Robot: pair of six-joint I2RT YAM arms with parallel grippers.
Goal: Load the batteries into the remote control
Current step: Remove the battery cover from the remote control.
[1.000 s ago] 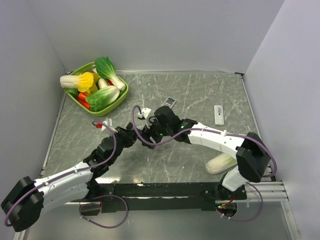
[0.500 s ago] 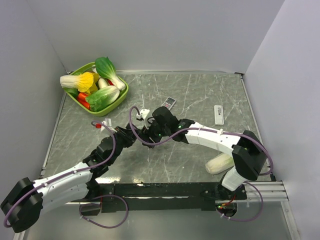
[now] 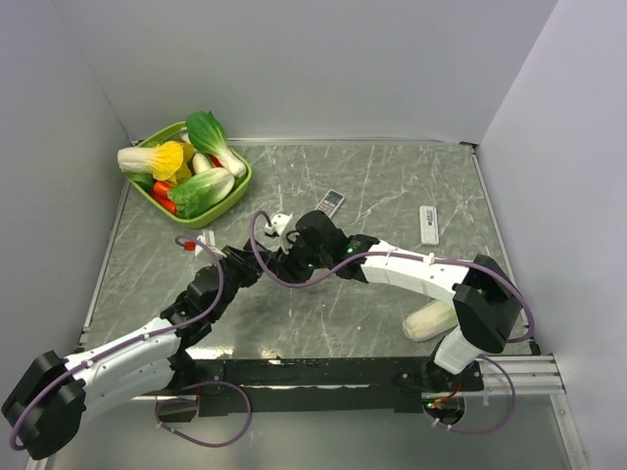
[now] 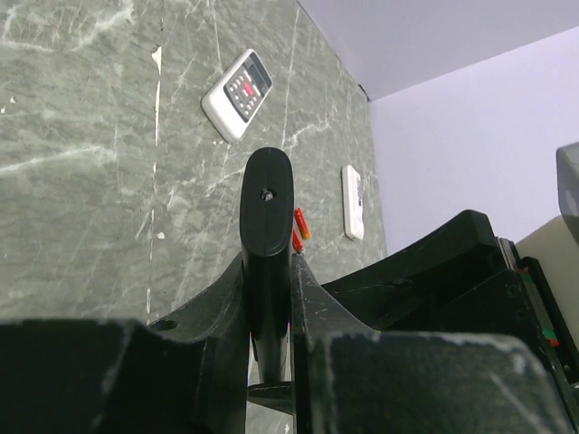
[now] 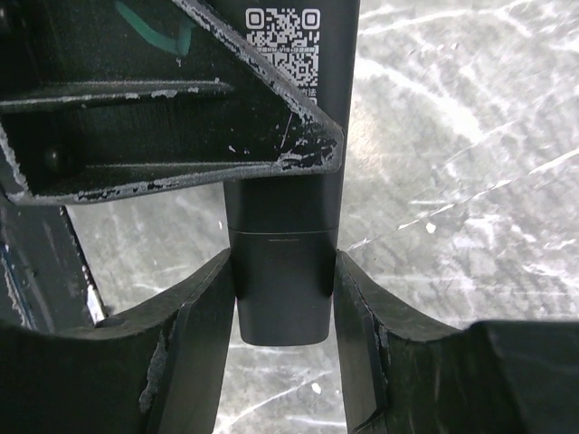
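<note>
Table (image 3: 392,284): a grey marbled top that carries everything you see; both arms reach in from its near edge and meet near the middle.
Green basket (image 3: 231,200): you find it at the far left corner, filled with toy vegetables (image 3: 206,186), well apart from the grippers.
Cream oblong object (image 3: 431,320): it lies just beside the base of your right arm; its kind cannot be told.
Left gripper (image 4: 269,280): your jaws are drawn in narrow and clamp the black remote control (image 4: 268,208) by its broad faces, so that it juts out past the fingertips above the table.
Right gripper (image 5: 282,298): your jaws flank the rounded end of the same remote, one pad on each side with no gap showing; the face with the QR label is turned to this wrist camera.
White remote (image 3: 428,224): it lies flat toward the right side, well apart from both grippers.
Grey remote (image 3: 333,202): small, with red buttons, it lies flat just beyond the right gripper.
Orange-red battery (image 4: 300,222): in the left wrist view you see it lying on the table past the held remote's tip, between that remote and the white one; neither gripper touches it.
</note>
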